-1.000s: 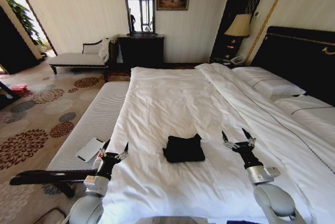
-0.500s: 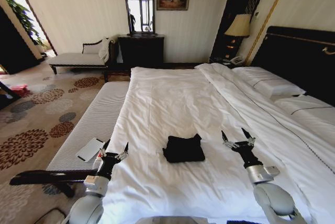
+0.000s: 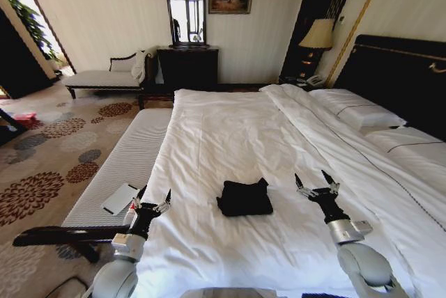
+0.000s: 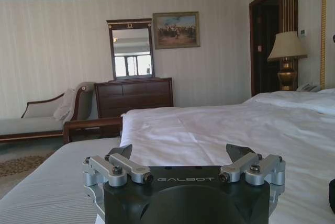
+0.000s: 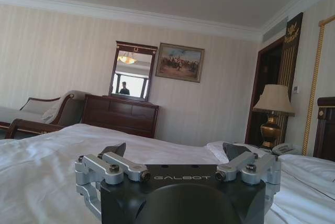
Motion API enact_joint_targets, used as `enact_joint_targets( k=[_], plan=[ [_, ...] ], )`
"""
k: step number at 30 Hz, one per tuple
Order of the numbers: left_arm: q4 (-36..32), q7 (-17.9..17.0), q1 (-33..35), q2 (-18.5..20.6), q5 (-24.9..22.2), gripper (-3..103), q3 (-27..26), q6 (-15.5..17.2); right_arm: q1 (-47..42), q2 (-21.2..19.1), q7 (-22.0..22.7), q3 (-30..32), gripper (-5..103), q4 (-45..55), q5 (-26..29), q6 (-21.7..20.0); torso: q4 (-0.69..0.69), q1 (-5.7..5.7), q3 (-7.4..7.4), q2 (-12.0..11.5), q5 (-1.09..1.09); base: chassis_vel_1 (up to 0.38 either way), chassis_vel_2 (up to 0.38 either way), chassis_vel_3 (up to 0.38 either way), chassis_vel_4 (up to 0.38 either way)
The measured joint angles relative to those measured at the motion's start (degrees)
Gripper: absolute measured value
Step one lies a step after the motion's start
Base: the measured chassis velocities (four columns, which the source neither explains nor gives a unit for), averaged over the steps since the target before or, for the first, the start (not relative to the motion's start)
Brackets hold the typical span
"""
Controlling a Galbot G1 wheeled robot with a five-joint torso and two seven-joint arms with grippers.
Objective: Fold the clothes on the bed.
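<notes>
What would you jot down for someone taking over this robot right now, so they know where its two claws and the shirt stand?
Left gripper: open, holding nothing, raised over the bed's left edge beside the light padded bench.
Right gripper: open, holding nothing, raised over the white duvet, to the right of the shirt.
Black soft-fabric T-shirt: lies between the two grippers near the foot of the large white bed with the dark headboard, already a compact, roughly rectangular bundle; neither gripper touches it.
Done: the shirt looks folded.
Left: apparently nothing beyond checking that the fold is neat; one corner sticks up slightly.
</notes>
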Motion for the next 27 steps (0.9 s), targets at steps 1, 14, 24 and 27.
enact_joint_targets(
  k=[1, 14, 24, 27],
  plan=[
    [0.0, 0.0, 0.0, 0.0, 0.0, 100, 0.0, 0.0, 0.0, 0.0, 0.0, 0.0, 100, 0.0, 0.0, 0.0, 0.00, 0.00, 0.00, 0.0, 0.00, 0.000, 0.000, 0.000, 0.000],
    [0.0, 0.0, 0.0, 0.0, 0.0, 100, 0.0, 0.0, 0.0, 0.0, 0.0, 0.0, 100, 0.0, 0.0, 0.0, 0.00, 0.00, 0.00, 0.0, 0.00, 0.000, 0.000, 0.000, 0.000],
    [0.0, 0.0, 0.0, 0.0, 0.0, 100, 0.0, 0.0, 0.0, 0.0, 0.0, 0.0, 100, 0.0, 0.0, 0.0, 0.00, 0.00, 0.00, 0.0, 0.00, 0.000, 0.000, 0.000, 0.000],
    [0.0, 0.0, 0.0, 0.0, 0.0, 100, 0.0, 0.0, 0.0, 0.0, 0.0, 0.0, 100, 0.0, 0.0, 0.0, 0.00, 0.00, 0.00, 0.0, 0.00, 0.000, 0.000, 0.000, 0.000]
  ],
)
